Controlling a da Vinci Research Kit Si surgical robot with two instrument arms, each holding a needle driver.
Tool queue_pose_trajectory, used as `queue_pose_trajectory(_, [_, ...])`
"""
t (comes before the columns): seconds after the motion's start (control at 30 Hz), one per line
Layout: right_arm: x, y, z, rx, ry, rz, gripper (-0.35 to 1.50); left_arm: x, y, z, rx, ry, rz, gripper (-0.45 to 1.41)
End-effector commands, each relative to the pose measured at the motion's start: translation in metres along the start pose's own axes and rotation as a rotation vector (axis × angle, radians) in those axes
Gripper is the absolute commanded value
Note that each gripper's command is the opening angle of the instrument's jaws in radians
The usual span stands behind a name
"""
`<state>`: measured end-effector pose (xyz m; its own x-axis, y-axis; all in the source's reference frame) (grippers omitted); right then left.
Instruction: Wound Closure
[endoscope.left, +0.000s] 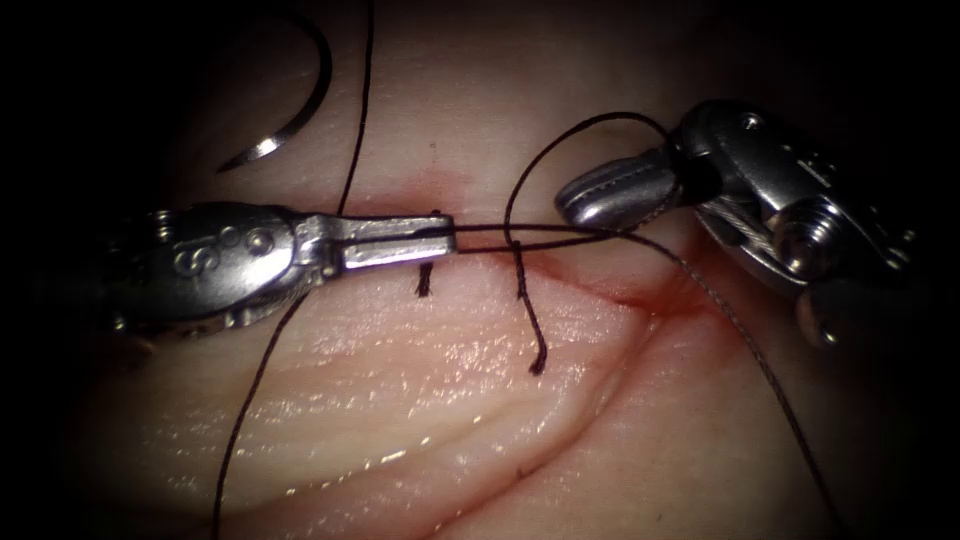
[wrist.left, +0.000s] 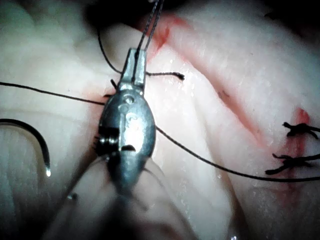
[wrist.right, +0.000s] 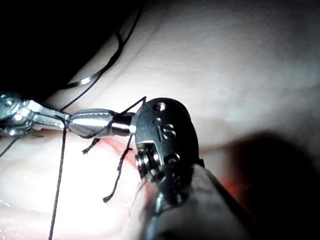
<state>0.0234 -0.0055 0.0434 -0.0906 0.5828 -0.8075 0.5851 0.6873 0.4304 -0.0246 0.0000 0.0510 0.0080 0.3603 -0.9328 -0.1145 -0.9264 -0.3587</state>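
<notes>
The tissue carries a cut running left to right, with red fluid along it. My left tool reaches in from the left, jaws shut on the thread just over the cut. Two strands stretch from it toward my right tool, whose jaws are shut with a loop of thread around them and nothing visibly held. The curved needle lies free on the tissue at the upper left, held by neither tool. In the wrist views: left tool, needle, right tool.
Two short thread ends hang below the cut. A long strand trails down on the left, another runs off to the lower right. Finished stitches with knots sit on a separate cut, off to the side.
</notes>
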Motion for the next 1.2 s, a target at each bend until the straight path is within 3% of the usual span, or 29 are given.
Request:
queue_pose_trajectory(0.03, [-0.0005, 0.0006, 0.0006, 0.013, 0.002, -0.008, -0.35, -0.0003, -0.0003, 0.0006, 0.004, 0.008, -0.001, -0.45])
queue_pose_trajectory(0.47, [-0.0003, -0.0001, 0.0018, 0.082, -0.045, -0.039, -0.35, 0.0009, -0.0014, 0.0011, 0.020, 0.026, -0.026, -0.45])
queue_pose_trajectory(0.63, [-0.0005, -0.0009, 0.0037, 0.132, -0.133, -0.092, -0.35, 0.0005, -0.0025, 0.0025, 0.036, 0.024, -0.018, -0.45])
queue_pose_trajectory(0.73, [-0.0014, -0.0008, 0.0044, 0.138, -0.383, -0.159, -0.35, 0.0002, -0.0035, 0.0031, 0.046, 0.021, -0.011, -0.45])
queue_pose_trajectory(0.77, [-0.0016, -0.0009, 0.0044, 0.140, -0.427, -0.169, -0.35, 0.0002, -0.0036, 0.0030, 0.047, 0.024, -0.011, -0.45])
queue_pose_trajectory(0.9, [-0.0019, -0.0010, 0.0044, 0.145, -0.503, -0.218, -0.15, 0.0002, -0.0039, 0.0029, 0.044, 0.021, -0.006, -0.45])
queue_pose_trajectory(1.0, [-0.0022, -0.0014, 0.0048, 0.165, -0.612, -0.317, 0.22, 0.0003, -0.0036, 0.0027, 0.044, 0.021, -0.007, -0.45])
queue_pose_trajectory(1.07, [-0.0022, -0.0017, 0.0053, 0.196, -0.702, -0.385, 0.24, 0.0004, -0.0031, 0.0025, 0.044, 0.020, -0.007, -0.45])
queue_pose_trajectory(1.13, [-0.0023, -0.0017, 0.0056, 0.199, -0.819, -0.434, 0.44, 0.0007, -0.0026, 0.0023, 0.045, 0.019, -0.008, -0.45])
queue_pose_trajectory(1.17, [-0.0023, -0.0017, 0.0056, 0.199, -0.819, -0.434, 0.44, 0.0007, -0.0026, 0.0023, 0.045, 0.019, -0.008, -0.45])
queue_pose_trajectory(1.2, [-0.0023, -0.0016, 0.0057, 0.199, -0.867, -0.461, 0.56, 0.0008, -0.0024, 0.0023, 0.046, 0.019, -0.009, -0.45])
